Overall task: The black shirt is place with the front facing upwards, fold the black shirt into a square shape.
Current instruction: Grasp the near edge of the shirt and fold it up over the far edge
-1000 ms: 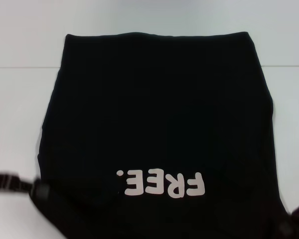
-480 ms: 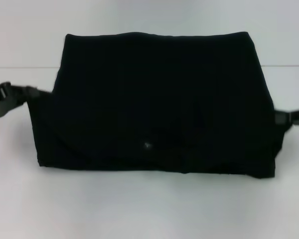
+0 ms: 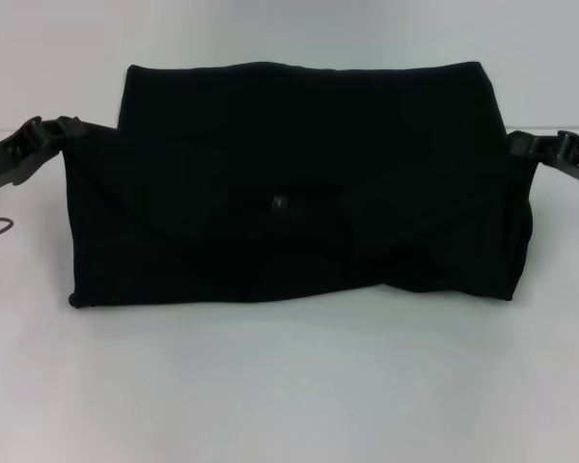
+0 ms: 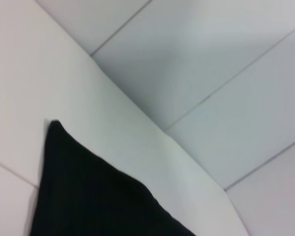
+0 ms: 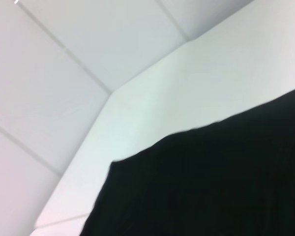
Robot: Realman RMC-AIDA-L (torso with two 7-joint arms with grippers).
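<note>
Fold in progress: both grippers are carrying the near edge of the black shirt (image 3: 299,183) farther back than half a second ago, and the "FREE!" print seen a second ago is now hidden under the flap. Left gripper (image 3: 63,130) and right gripper (image 3: 531,145) are sitting at the flap's two upper corners, apparently pinching cloth; both jaws are nearly shut. The shirt is lying mid-table (image 3: 289,386) as a wide rectangle, not yet square, fold line creased.
</note>
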